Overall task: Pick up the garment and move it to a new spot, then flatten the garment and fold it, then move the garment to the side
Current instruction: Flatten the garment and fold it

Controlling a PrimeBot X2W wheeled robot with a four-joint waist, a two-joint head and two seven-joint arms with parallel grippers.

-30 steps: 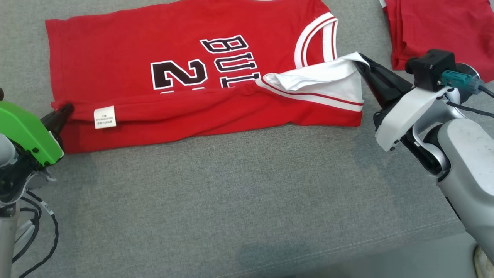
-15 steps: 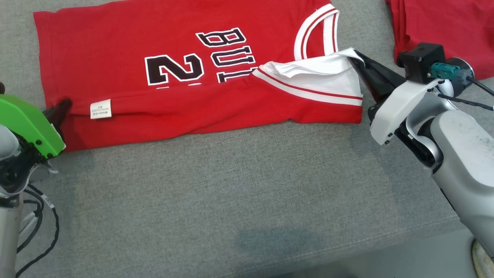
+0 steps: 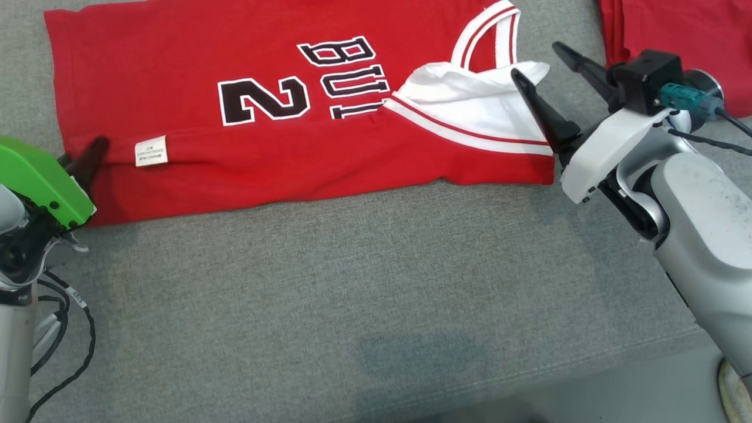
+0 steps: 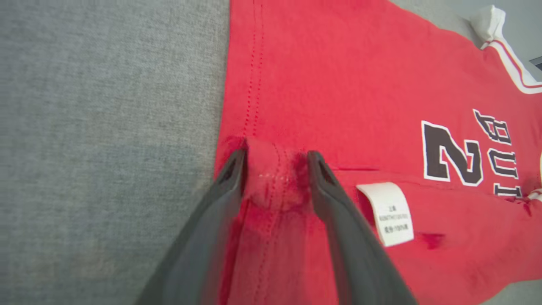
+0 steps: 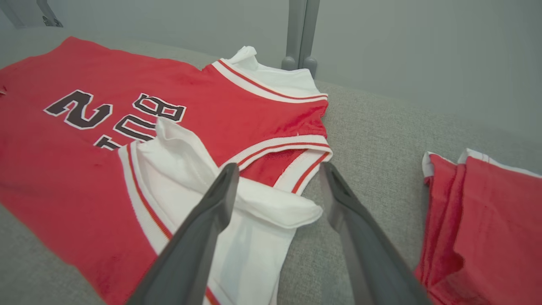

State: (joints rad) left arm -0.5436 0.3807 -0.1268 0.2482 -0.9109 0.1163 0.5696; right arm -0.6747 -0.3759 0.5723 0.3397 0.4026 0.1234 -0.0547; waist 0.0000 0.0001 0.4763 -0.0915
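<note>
A red jersey [image 3: 176, 59] with black "2" and "BUL" print lies spread on the grey cushion, its near long edge folded over toward the print. At the jersey's left corner my left gripper [image 3: 94, 154] is opening around a bunched fold of the red hem [image 4: 273, 178], next to a white care label [image 4: 391, 214]. My right gripper [image 3: 537, 60] stands open just above the white, red-striped shoulder flap [image 3: 470, 108], which lies loose on the jersey. Its fingers [image 5: 220, 190] straddle the flap's tip [image 5: 279, 209] without holding it.
A second red garment [image 3: 693, 29] lies folded at the far right, close behind my right wrist [image 5: 487, 220]. The grey cushion [image 3: 352, 282] stretches bare toward me, with its front seam at the lower right. Black cables [image 3: 64, 329] hang by my left arm.
My right gripper has opened and let go of the white shoulder flap, which has settled onto the jersey. The left gripper is letting go of the hem. The camera has shifted slightly.
</note>
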